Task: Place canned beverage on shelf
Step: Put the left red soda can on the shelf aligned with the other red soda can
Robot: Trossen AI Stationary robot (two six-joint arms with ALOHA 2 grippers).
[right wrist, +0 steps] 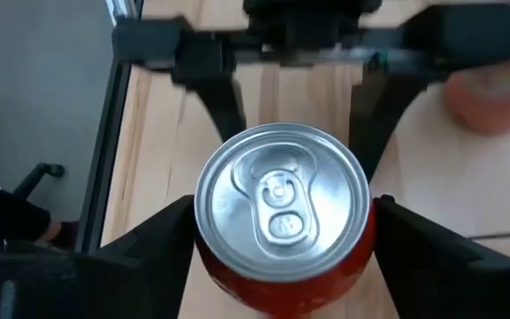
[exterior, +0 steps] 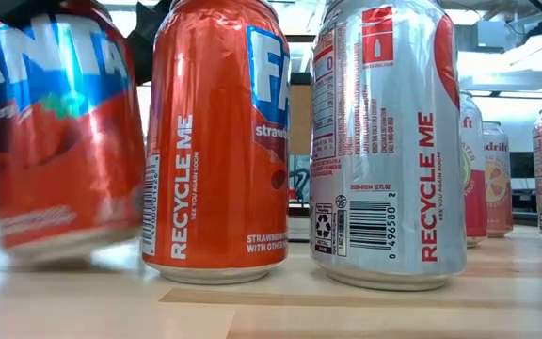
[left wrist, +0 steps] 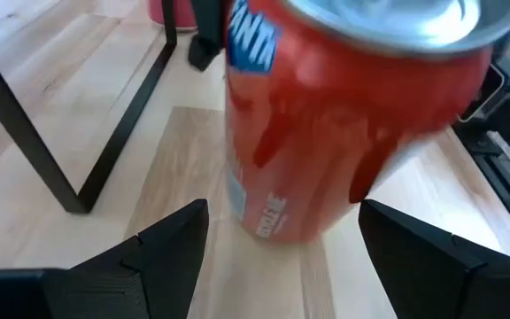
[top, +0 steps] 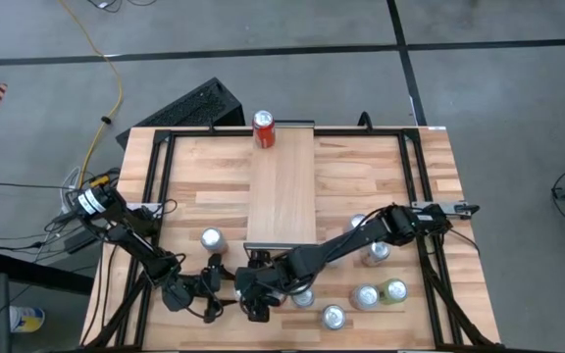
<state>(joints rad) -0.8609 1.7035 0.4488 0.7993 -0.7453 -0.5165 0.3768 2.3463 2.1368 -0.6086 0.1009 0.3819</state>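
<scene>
Right wrist view, right pincer (right wrist: 282,239) gripping red can (right wrist: 282,199), shelf (top: 282,186) nearby.

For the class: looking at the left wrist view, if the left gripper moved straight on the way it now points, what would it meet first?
Most likely the red can held between the right gripper's fingers: it fills the view just ahead of the left gripper's open fingers. How far ahead it is cannot be judged exactly.

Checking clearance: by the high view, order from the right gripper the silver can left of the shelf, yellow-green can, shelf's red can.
From the right gripper:
1. Silver can, left of the shelf.
2. Yellow-green can, near right.
3. Red can, shelf's far end.
</scene>
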